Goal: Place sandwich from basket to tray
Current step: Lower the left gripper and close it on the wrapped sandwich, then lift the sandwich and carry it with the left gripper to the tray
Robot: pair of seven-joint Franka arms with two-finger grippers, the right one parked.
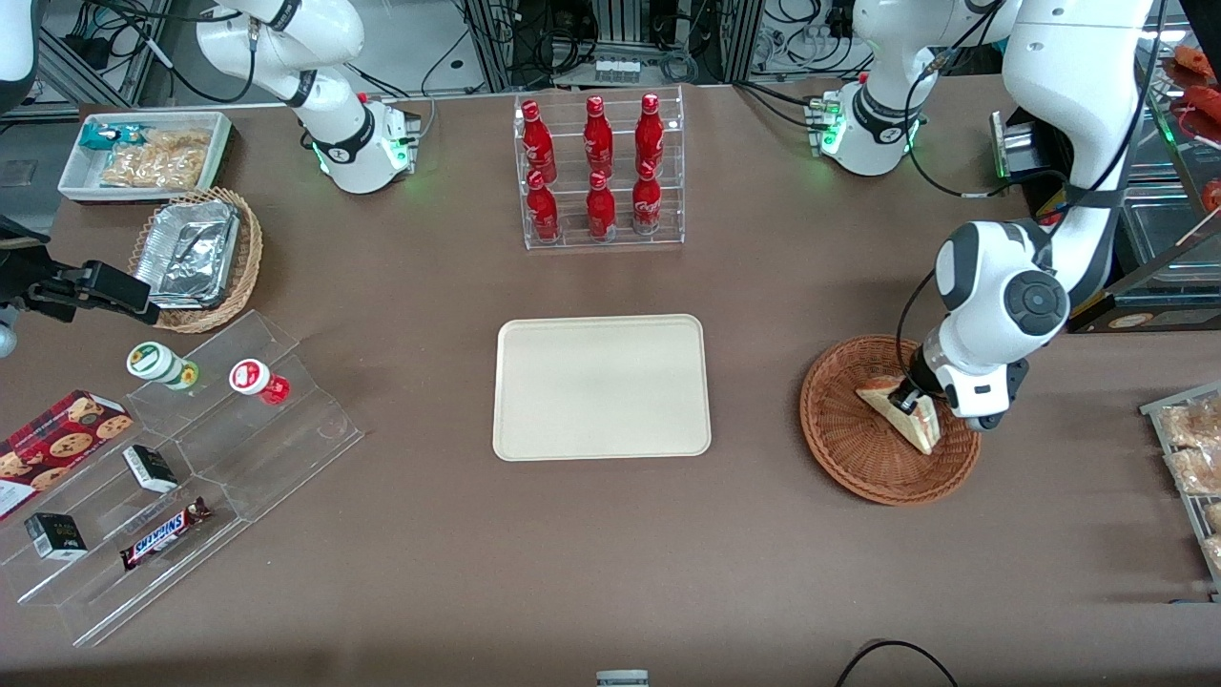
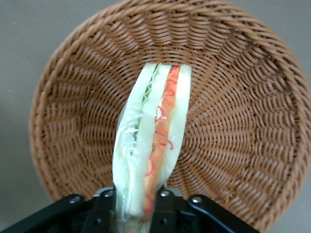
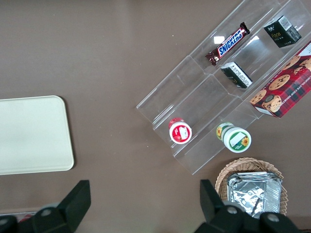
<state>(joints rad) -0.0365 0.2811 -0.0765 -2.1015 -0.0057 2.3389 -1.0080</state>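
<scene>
The sandwich (image 1: 901,410) (image 2: 150,141) is a wrapped triangular wedge with white bread, an orange-red layer and a pale green layer. It sits in the round reddish-brown wicker basket (image 1: 849,448) (image 2: 243,107) toward the working arm's end of the table. My gripper (image 1: 914,403) (image 2: 134,204) reaches down into the basket and is shut on the sandwich, one black finger (image 2: 99,206) pressed against each bread face. The cream tray (image 1: 601,386) (image 3: 29,133) lies flat mid-table with nothing on it, beside the basket.
A clear rack of red bottles (image 1: 598,172) stands farther from the front camera than the tray. A stepped clear shelf with snacks (image 1: 162,468), a tan basket of foil containers (image 1: 196,258) and a white bin (image 1: 143,153) lie toward the parked arm's end. Bagged pastries (image 1: 1192,448) sit at the working arm's table edge.
</scene>
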